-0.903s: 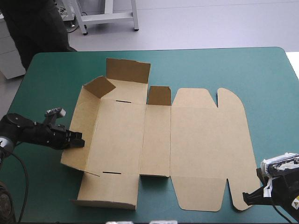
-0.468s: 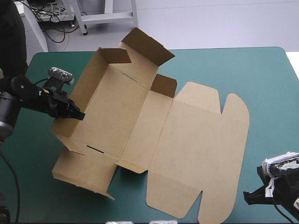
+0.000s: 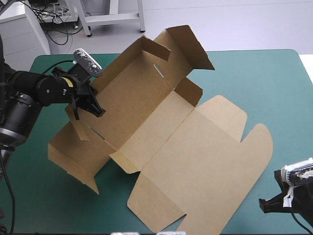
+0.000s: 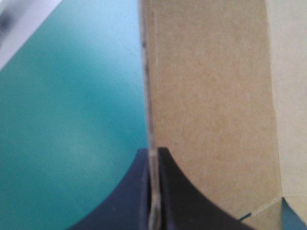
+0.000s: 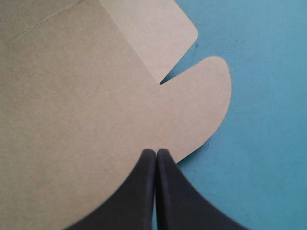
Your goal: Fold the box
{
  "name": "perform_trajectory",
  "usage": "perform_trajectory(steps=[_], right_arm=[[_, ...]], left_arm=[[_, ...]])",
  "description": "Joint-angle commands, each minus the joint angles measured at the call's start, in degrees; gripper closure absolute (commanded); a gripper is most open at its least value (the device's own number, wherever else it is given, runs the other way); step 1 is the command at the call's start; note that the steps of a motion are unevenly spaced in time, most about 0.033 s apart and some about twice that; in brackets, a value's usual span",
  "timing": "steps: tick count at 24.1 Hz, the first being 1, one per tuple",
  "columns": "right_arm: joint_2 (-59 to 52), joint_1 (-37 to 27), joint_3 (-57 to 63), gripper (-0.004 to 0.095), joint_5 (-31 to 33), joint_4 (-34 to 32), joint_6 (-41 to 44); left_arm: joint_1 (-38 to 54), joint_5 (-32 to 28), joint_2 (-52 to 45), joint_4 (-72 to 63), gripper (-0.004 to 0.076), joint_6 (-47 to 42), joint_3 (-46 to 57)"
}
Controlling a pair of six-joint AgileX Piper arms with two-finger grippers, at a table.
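High view: the box (image 3: 161, 132) lies slantwise on the teal-green surface (image 3: 254, 78). Its tray end is raised, with several walls standing, and its lid (image 3: 210, 166) lies flat toward the right arm. The left gripper (image 3: 95, 108) sits at the tray's outer long edge and pinches the board there. That end is tipped up off the surface, most likely so the whole box can be turned around. The right gripper (image 3: 274, 203) hangs off the lid's near corner, apart from the box and touching nothing. It seems parked there to leave the sheet free to swing.

Left wrist view: the black fingers (image 4: 177, 191) are all but pressed together, with the thin edge of an upright wall (image 4: 211, 96) clamped between them. The wall rises straight ahead of the fingers. The brown inner face is on one side of it and the bare surface on the other. Gripping at the edge this way gives leverage on the box, but the board could slip or bow if it is pulled hard.

Right wrist view: this gripper's fingers (image 5: 134, 191) are pressed together in one pointed arch with nothing between them. Ahead of them the lid lies flat, its rounded tab (image 5: 201, 105) and notch nearest the tips. From here the gripper could press the lid down as an anchor.
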Motion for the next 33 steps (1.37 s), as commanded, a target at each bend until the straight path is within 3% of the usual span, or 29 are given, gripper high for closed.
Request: perform_trajectory(steps=[1,7,15,23,27,29,33], right_arm=[[0.66,-0.36,-1.91,0.0931,-3.4,-0.26,0.72],[0.66,-0.36,-1.91,0.0931,-3.4,-0.26,1.99],[0.66,-0.36,-1.91,0.0931,-3.05,-0.26,2.36],[0.66,-0.36,-1.91,0.0931,-2.61,-0.26,2.63],[0.66,-0.36,-1.91,0.0931,-2.61,-0.16,2.9],[0.66,-0.36,-1.91,0.0931,-2.61,-0.16,2.9],[0.66,-0.36,-1.91,0.0931,-2.61,-0.16,2.9]], left_arm=[[-4.92,-8.1,-1.91,6.38,0.0756,-0.26,-2.15],[-14.71,-12.94,-1.17,18.98,0.0756,-0.15,-2.15],[-20.21,-13.95,-0.44,21.9,0.0756,4.79,1.48],[-25.17,-27.41,-0.55,26.4,0.0756,4.68,9.86],[-32.19,-30.44,-0.55,42.52,0.0756,-6.62,14.84],[-34.86,-28.52,-0.55,54.67,0.0756,-17.98,17.63],[-37.47,-25.42,-0.68,66.1,0.0756,-29.29,22.48]])
